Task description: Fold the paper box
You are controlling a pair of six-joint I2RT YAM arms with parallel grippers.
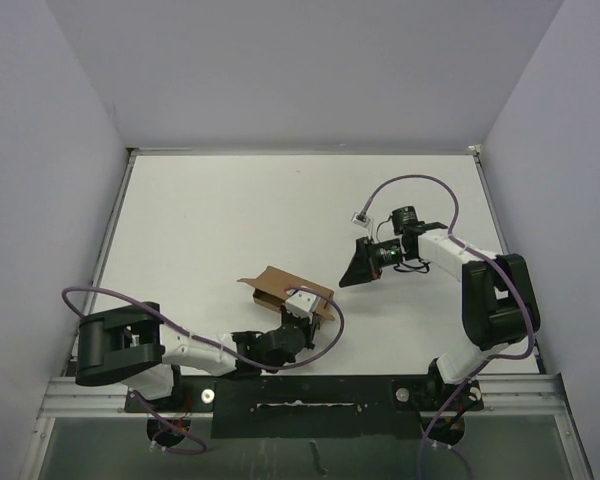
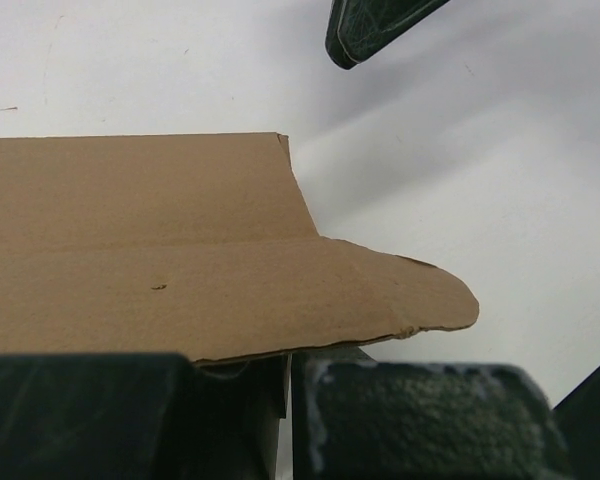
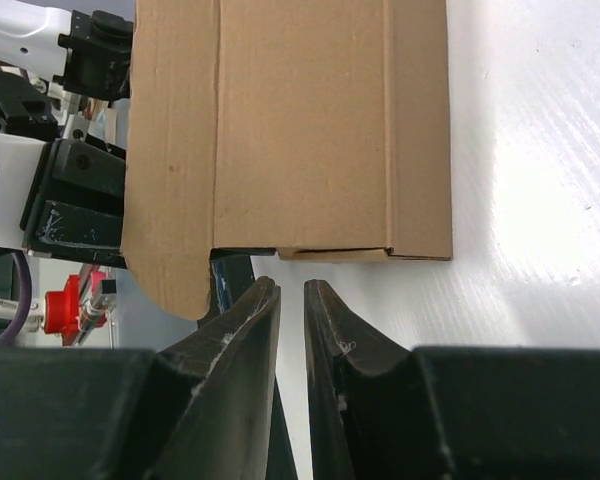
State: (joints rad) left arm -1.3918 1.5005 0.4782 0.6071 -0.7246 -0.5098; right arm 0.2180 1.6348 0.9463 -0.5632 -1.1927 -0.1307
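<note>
Left pincer: the left gripper [image 2: 288, 366], black with two fingers, is closed down tight; a thin brown edge runs into the slit between the fingers, so it seems to pinch a wall of the box, probably to anchor it for the other arm
Task's thing, place: the plain brown die-cut cardboard paper box [image 1: 280, 284] lies on the near middle of the white table [image 1: 210, 220], right at the left arm's tip and between the two grippers
Task's thing, look: broad flat panels split by straight crease lines, and a rounded tuck flap [image 2: 420, 297] jutting free to one side; from above it reads as raised and hollow at its left end, so I judge it partly folded, not closed
Right pincer: the right gripper [image 3: 291, 290] has its black fingers a narrow slit apart with nothing between them
Right pincer, why there: it points at the box's near edge, close but apart, likely lined up to push or catch a flap
</note>
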